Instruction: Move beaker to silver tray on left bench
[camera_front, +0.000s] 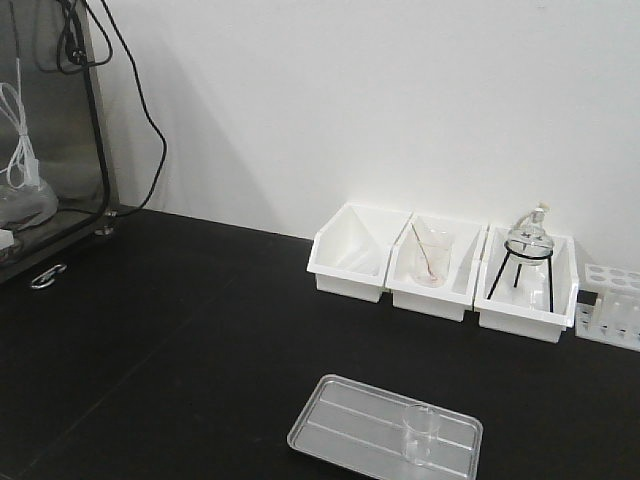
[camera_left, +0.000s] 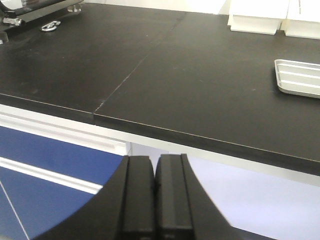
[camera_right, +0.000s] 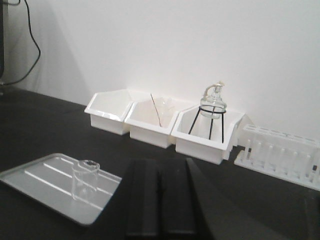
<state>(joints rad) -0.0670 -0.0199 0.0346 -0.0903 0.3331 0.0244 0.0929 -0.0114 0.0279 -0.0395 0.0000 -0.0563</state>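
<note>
- The beaker was seen standing upright inside the silver tray, toward the tray's right-hand end in the front view, its base resting on the ridged floor and well within the raised rim.
- The tray itself lay flat on the black surface, near the front edge and well apart from the row of white bins against the wall.
- The task was therefore judged to be finished, or all but finished: the glass was where the instruction wanted it, and nothing was holding it.
- The left pincer was shown closed, its two pads pressed together with nothing between them; it was held off the front edge of the surface, probably parked out of the way.
- The right pincer was likewise closed and empty, high above the surface and well back from the tray and the beaker, a position judged to fit a withdrawal after release.
- The other beaker with the pinkish rod sat in the middle bin, and the round flask stood on its black tripod in the right bin; both were kept clear of the working area.
- A test-tube rack was seen beside the bins.
</note>
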